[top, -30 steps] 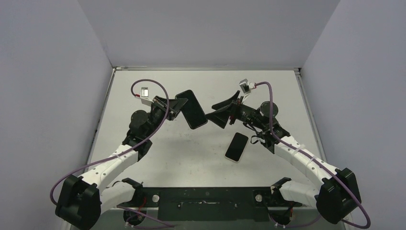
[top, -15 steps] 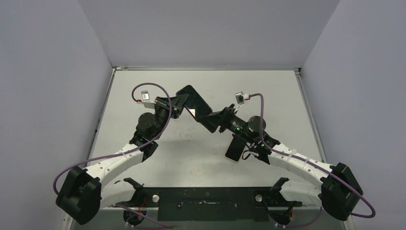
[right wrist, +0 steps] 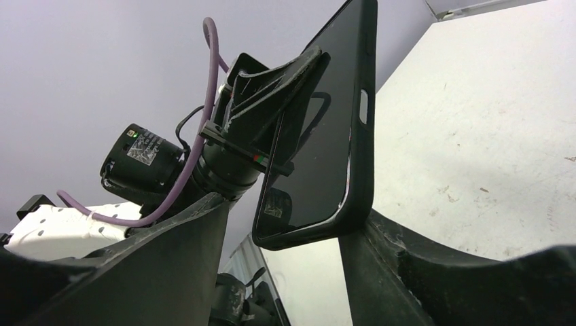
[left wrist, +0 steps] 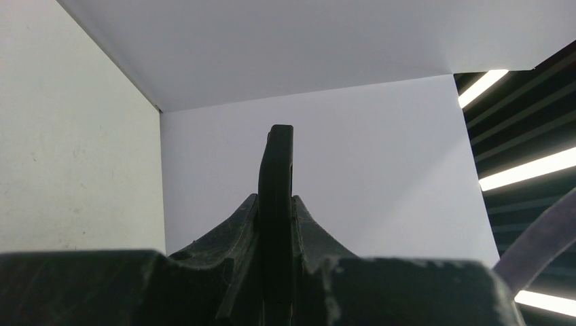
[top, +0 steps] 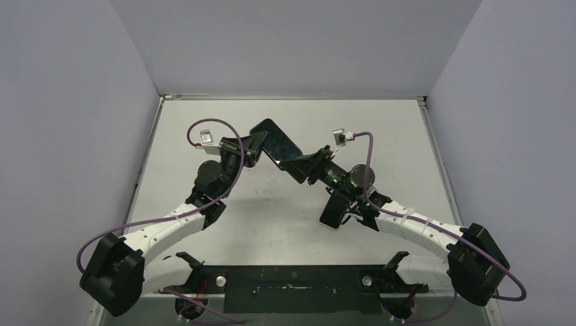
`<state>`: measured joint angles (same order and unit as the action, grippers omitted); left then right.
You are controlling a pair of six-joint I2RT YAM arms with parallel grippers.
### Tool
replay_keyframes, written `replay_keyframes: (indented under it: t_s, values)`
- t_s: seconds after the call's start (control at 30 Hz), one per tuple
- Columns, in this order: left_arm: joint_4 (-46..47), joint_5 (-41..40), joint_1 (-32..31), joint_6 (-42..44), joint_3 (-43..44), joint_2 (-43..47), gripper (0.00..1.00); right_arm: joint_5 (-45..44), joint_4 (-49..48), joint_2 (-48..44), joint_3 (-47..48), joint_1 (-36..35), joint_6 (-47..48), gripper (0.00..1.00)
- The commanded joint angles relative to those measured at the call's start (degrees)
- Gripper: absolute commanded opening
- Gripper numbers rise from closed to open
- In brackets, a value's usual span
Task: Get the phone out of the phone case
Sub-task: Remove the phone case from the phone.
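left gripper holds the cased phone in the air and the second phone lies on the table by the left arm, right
Not quite. The left gripper does hold the cased phone in the air, but the second phone lies on the table by the right arm, partly under it. The top view shows this.

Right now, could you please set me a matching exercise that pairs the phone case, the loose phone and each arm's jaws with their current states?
Things:
1. black phone case
2. white-edged phone
3. left jaws
4. right jaws

States:
A. lying flat on the table
B. open, standing either side of one end of the case
C. held up in the air
D. shut on the case

Pairs: 1-C; 2-A; 3-D; 4-B
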<state>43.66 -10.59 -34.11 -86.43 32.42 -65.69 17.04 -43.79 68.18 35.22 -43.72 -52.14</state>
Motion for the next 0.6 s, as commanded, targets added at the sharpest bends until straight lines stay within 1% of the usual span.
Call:
replay_keyframes:
  t_s: [0.0,0.07,0.17,0.33,0.53,0.57]
  values:
    - [6.47,-1.19,-0.52,-2.05,1.86,1.17,0.00,1.82,-6.51,0.51,1.05,-0.83,0.19,0.57]
    - [6.20,-1.27,-0.51,-2.24,1.90,1.33,0.00,2.74,-6.58,0.92,1.43,-0.84,0.64,0.56]
    - [5.36,-1.11,-0.52,-2.16,2.11,1.43,0.00,3.61,-6.68,1.49,1.69,-0.84,0.84,0.52]
    - [5.54,-0.90,-0.50,-2.32,2.09,1.14,0.00,4.54,-6.74,1.61,1.70,-1.01,1.43,0.48]
    - [5.55,0.02,-0.52,-3.37,2.17,0.74,0.00,4.07,-5.22,0.91,2.00,-1.00,4.05,0.32]
    - [5.25,0.37,-0.48,-3.39,2.35,0.81,0.00,4.24,-5.06,0.86,2.04,-0.93,4.78,0.27]
